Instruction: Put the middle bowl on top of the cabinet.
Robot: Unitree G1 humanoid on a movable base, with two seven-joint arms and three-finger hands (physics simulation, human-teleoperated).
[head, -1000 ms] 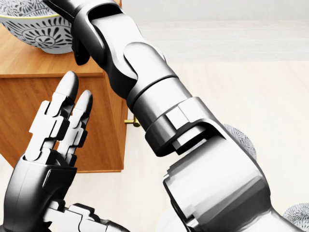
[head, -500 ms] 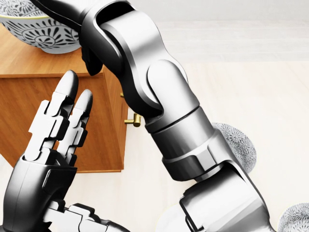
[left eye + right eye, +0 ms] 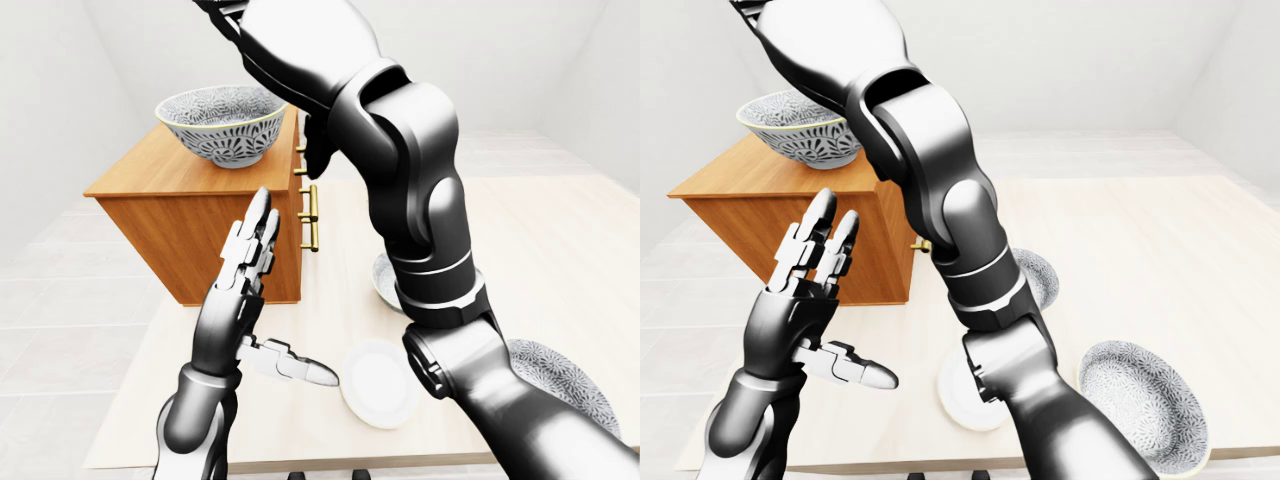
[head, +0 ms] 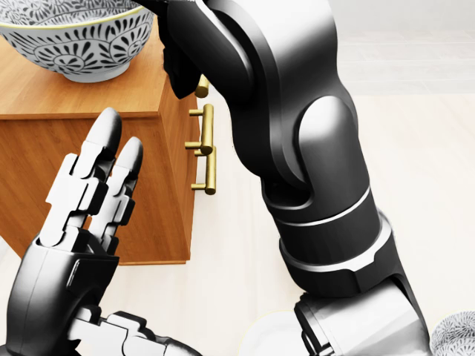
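Observation:
A blue-and-white patterned bowl [image 3: 222, 122] stands upright on top of the wooden cabinet [image 3: 190, 225], near its right edge, with no hand on it. My left hand [image 3: 250, 270] is open beside the cabinet's side, two fingers [image 4: 100, 159] pointing up and the thumb stuck out to the right. My right arm [image 3: 410, 190] rises from the bottom right, bends at the elbow and runs up-left above the bowl. Its hand passes beyond the top edge of every view.
Brass drawer handles [image 4: 204, 148] stick out of the cabinet's right face. On the pale table [image 3: 560, 240] lie a large patterned bowl [image 3: 1140, 400], a smaller patterned bowl [image 3: 1038, 275] partly behind my arm, and a white dish [image 3: 378, 385].
My right arm has swung right and upward in the head view, uncovering more of the bowl and the brass handles and hiding the table bowl. Bowl and left hand have not moved.

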